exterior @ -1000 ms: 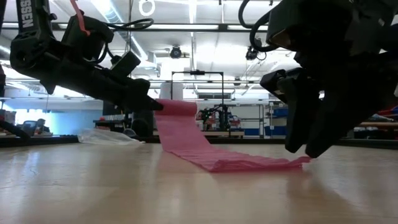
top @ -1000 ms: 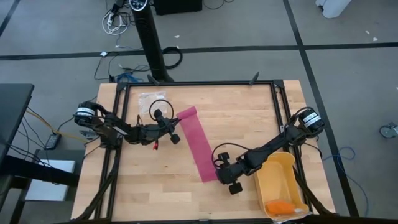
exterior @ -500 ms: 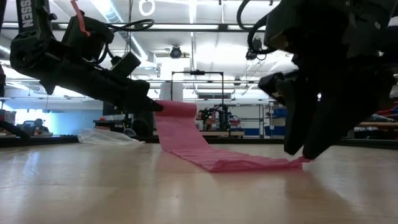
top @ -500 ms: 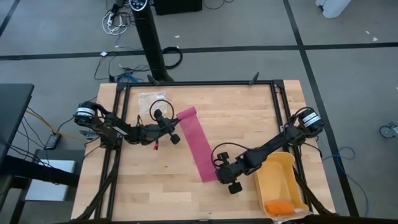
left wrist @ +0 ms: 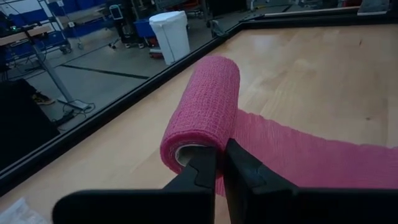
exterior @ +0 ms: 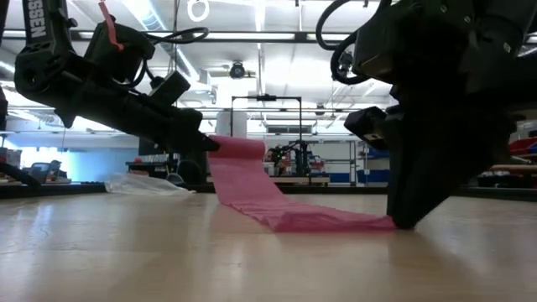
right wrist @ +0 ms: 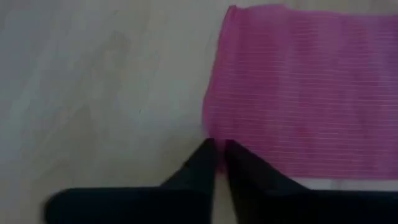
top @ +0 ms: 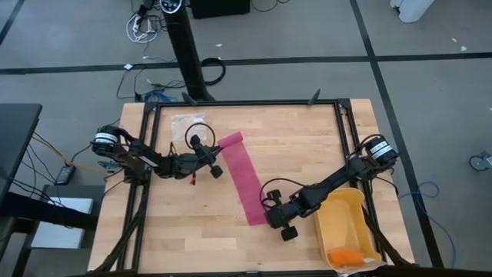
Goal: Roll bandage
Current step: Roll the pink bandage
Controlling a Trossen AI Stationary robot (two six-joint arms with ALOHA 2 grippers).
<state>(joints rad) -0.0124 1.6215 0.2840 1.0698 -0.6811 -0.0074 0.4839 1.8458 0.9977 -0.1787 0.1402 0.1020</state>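
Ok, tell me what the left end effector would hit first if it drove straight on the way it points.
The left end effector, shut, points at the open end of the bandage roll just ahead; it would meet that first. Whether they already touch is unclear.

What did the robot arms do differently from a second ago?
The right gripper came down onto the loose end of the pink bandage and its fingers closed there, by the strip's edge. The left gripper stayed shut on the rolled end, and the strip lies where it was.
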